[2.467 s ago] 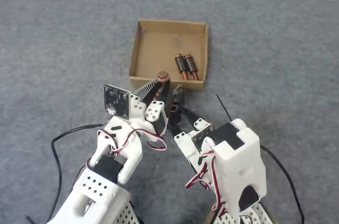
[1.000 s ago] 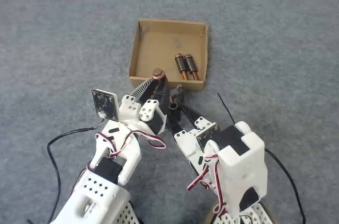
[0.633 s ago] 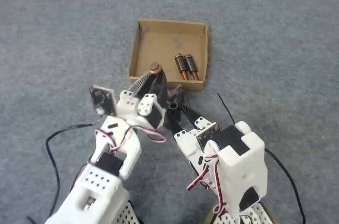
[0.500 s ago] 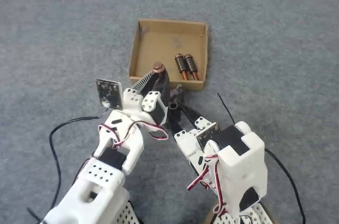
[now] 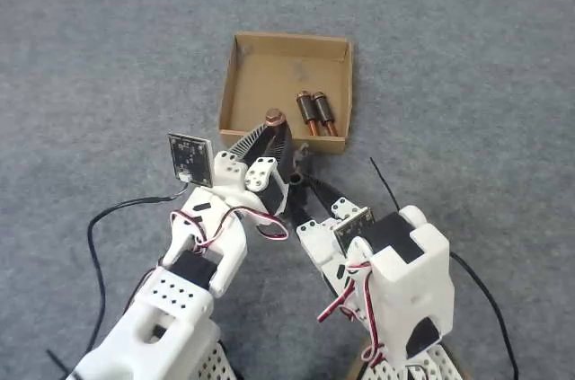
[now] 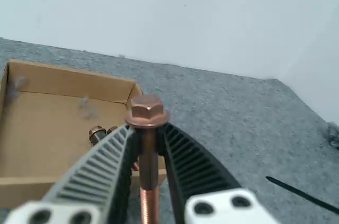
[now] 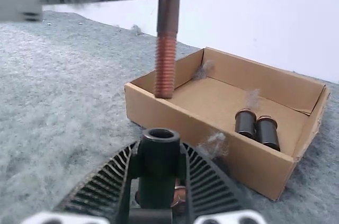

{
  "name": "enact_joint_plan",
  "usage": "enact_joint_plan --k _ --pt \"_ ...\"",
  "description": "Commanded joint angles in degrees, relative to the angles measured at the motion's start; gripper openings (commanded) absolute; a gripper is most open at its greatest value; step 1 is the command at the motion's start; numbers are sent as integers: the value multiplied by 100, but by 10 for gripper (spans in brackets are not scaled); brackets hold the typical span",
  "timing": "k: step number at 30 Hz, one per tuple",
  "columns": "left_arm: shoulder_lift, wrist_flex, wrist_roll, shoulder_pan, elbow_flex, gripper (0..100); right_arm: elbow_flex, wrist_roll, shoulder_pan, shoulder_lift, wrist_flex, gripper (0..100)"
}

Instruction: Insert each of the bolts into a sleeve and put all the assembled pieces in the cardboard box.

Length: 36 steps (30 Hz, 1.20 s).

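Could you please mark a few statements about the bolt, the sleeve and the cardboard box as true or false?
1. The left gripper holds a copper bolt upright, head up. True.
2. The right gripper is open and empty. False: it is shut on a black sleeve.
3. Two assembled pieces lie side by side in the cardboard box. True.
4. The bolt is seated in the sleeve. False: its threaded tip is apart from the sleeve's mouth.
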Motion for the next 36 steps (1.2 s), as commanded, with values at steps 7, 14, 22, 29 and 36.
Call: enact_joint_plan --k 7,14,22,29,36 --pt "26 -193 35 229 48 11 149 -70 84 -321 -163 6" --pt "26 -193 -220 246 154 11 141 -70 84 -321 -171 6" --pt "26 -211 -369 343 356 11 158 -70 92 -321 -171 6" --pt "35 -396 -369 352 400 11 167 -70 92 -321 -171 6" --pt "35 -404 -378 352 514 11 237 -70 75 -330 -171 6"
